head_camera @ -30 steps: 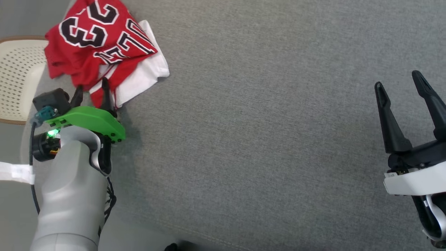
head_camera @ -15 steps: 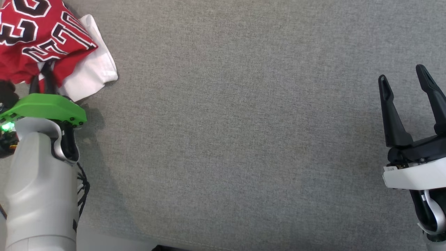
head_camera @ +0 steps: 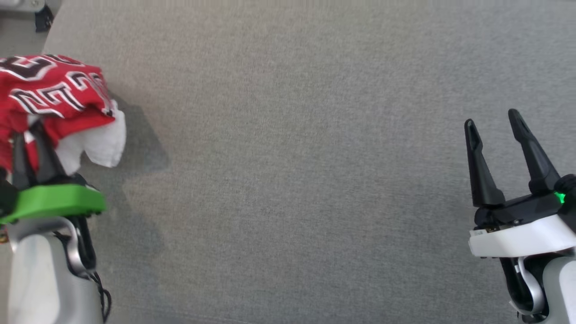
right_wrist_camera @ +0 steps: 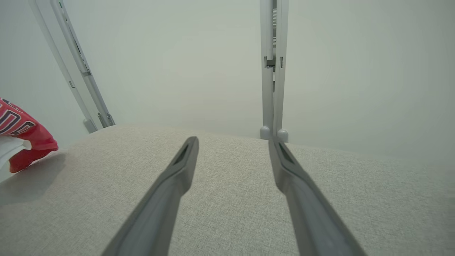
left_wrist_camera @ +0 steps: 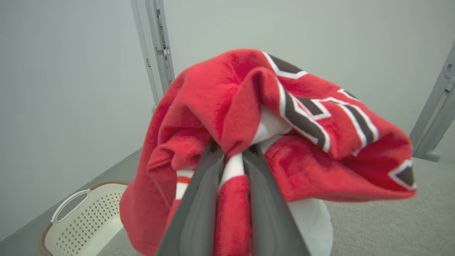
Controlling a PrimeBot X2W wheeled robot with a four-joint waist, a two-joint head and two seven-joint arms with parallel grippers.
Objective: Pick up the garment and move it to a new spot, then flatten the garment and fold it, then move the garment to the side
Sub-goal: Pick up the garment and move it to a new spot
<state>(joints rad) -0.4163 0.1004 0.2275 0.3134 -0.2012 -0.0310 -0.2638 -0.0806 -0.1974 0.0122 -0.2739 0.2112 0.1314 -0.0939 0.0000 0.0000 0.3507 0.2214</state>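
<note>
Garment [head_camera: 54, 90] now aloft in clamped left hand [head_camera: 28, 137]; right hand [head_camera: 491, 118] wide, empty; basket [left_wrist_camera: 81, 220] in left wrist view

Left edge of surface [head_camera: 292, 157]: garment [head_camera: 54, 85] (basket [left_wrist_camera: 85, 220] beyond).

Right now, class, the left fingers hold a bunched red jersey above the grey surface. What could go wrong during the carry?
1. The left fingers pinch only a narrow fold of the jersey; the loose bulk could slip free.
2. Its white part hangs low and might drag on the grey surface, bunching further.
3. The right fingers stand open, far off: no second hold.
</note>
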